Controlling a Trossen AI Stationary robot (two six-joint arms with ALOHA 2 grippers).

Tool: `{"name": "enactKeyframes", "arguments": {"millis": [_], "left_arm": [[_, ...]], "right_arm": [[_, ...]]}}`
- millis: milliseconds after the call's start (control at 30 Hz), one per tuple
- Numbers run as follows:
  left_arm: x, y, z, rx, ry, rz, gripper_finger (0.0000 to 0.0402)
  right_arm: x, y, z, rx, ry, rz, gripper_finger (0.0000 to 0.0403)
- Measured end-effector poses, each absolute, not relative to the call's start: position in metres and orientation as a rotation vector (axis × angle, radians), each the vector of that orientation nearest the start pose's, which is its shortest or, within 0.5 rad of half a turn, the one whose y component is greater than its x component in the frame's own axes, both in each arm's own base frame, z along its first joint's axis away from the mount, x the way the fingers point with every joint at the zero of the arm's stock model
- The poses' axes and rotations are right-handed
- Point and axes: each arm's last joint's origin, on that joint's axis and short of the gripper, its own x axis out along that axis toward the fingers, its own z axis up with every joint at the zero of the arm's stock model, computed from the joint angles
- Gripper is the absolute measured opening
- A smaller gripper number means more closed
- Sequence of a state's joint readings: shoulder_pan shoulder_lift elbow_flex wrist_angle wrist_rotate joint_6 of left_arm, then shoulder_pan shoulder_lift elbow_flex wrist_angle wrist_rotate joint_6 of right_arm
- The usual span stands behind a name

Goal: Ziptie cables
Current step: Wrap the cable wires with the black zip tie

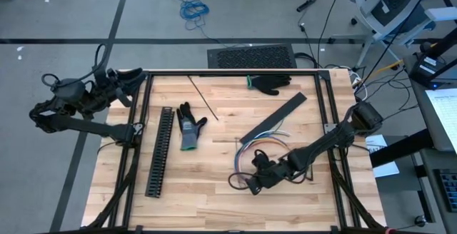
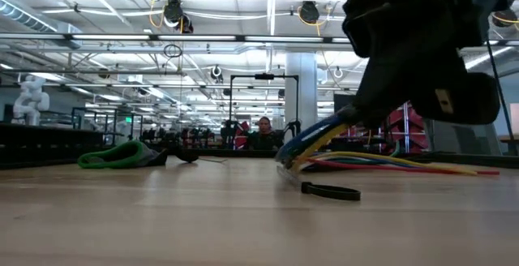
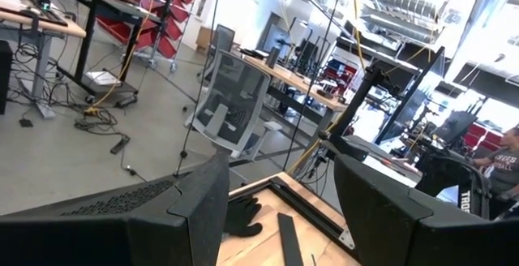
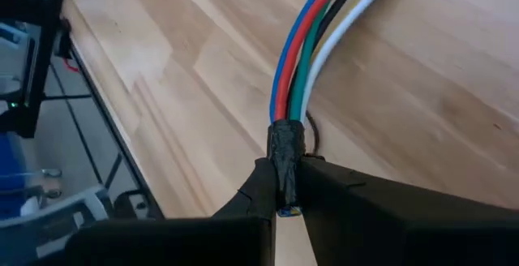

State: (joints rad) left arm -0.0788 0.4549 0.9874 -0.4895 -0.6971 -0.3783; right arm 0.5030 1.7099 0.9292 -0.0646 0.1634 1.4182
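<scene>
While my right gripper (image 4: pixel 284 186) sits low over the near-right part of the light wooden slatted table (image 1: pixel 214 191), its two dark fingers are pinched tight on the bundle of thin blue, red, green, dark and white wires (image 4: pixel 312 47), clamping it at a stretch wrapped in black tape. From my right wrist camera I see the wires run side by side away from the fingers across the wood. From above, the rest of the bundle loops and fans out on the table just beside the gripper, toward a flat dark grey strip (image 1: pixel 274 117) lying at an angle.

I have my left gripper (image 1: pixel 127 83) parked off the far-left corner of the table, fingers spread apart and holding nothing.

Left of centre I see a long black slotted plastic channel (image 1: pixel 161 150), with a grey and black work glove (image 1: pixel 190 128) just beside it. A second black glove with a green cuff (image 1: pixel 270 83) lies near the far edge. At table height, a small black looped strap (image 2: pixel 331 190) lies flat on the wood in front of the wires.
</scene>
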Motion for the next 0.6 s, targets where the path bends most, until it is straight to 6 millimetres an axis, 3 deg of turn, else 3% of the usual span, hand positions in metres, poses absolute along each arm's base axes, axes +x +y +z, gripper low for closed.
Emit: {"name": "enactKeyframes", "arguments": {"millis": [267,600], "left_arm": [[0.055,0.014,0.399,-0.382,-0.157,0.604,0.0216],[0.055,0.014,0.4,-0.385,-0.153,0.576,0.0216]], "right_arm": [[0.294,0.156,0.151,1.042,0.917,-0.39,0.0058],[0.289,0.153,0.147,1.022,0.943,-0.462,0.0062]]}}
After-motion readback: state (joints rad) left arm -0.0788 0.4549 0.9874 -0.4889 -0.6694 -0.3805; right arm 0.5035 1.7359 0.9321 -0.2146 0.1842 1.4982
